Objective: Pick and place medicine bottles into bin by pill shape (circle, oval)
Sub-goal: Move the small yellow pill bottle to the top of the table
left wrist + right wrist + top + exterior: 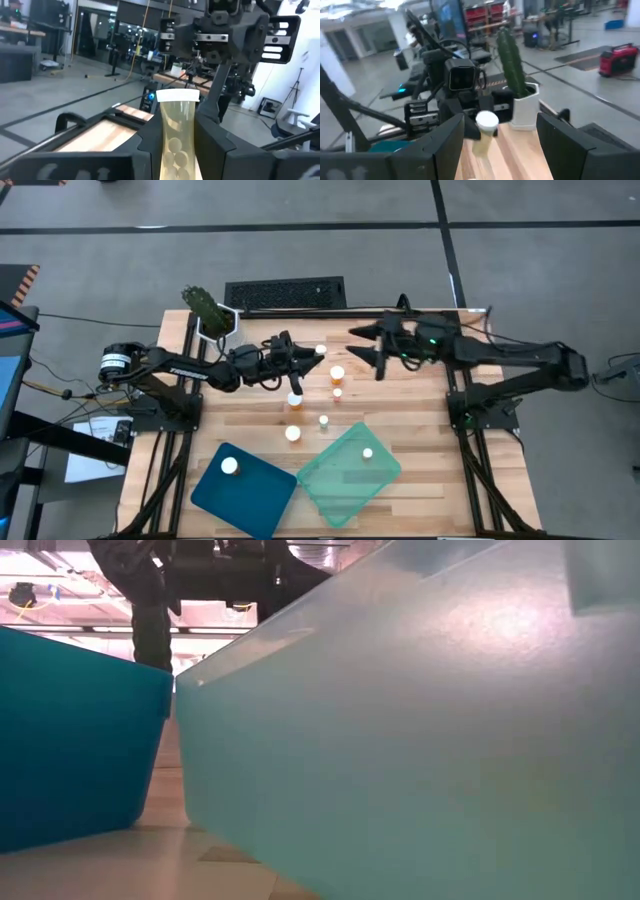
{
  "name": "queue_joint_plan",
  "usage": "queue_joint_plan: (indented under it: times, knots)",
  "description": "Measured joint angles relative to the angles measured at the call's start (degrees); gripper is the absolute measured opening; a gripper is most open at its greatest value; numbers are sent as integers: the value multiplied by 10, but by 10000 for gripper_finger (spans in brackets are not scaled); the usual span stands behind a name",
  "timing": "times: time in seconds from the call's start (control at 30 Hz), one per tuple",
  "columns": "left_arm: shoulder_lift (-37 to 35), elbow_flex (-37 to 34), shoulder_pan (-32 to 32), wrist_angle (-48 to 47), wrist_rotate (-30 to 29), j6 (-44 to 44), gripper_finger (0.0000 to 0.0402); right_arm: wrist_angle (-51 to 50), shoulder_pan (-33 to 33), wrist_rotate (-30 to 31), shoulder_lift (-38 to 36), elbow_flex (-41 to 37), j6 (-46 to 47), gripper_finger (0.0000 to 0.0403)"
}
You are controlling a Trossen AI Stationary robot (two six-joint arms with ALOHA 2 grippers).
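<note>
My left gripper [303, 360] is shut on an amber medicine bottle with a white cap [320, 351], held above the table's far middle. Round pills show inside it in the left wrist view [176, 145]. My right gripper [366, 352] is open and empty, a little to the right of that bottle and facing it. The right wrist view shows the held bottle's cap [486, 120] between its spread fingers, farther off. Several more bottles stand on the wood [337, 373] [295, 398] [292, 434]. One bottle stands in the blue tray [230, 466] and one in the green tray [368, 452]. My left gripper pinches the bottle's amber body [176, 150] between its two fingers, below the cap. The fingers come level from the table's left and lie across the upright bottle. The bottle is lifted clear, with its capped end [177, 95] pointing up above the fingers.
A dark blue tray [250, 495] and a clear green tray [345, 480] sit at the near edge; both fill the low view [70, 740] [420, 740]. A white pot with a green plant [212, 315] stands at the far left corner. A black keyboard [285, 292] lies beyond the table.
</note>
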Motion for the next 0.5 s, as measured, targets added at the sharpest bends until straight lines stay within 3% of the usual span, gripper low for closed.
queue_joint_plan:
  times: [0.23,0.5]
  knots:
    - [-1,0,0,33,0,21,78,-2,-15,-94,118,115,4,260]
    - [-1,0,0,61,5,35,78,0,-30,-147,184,160,25,260]
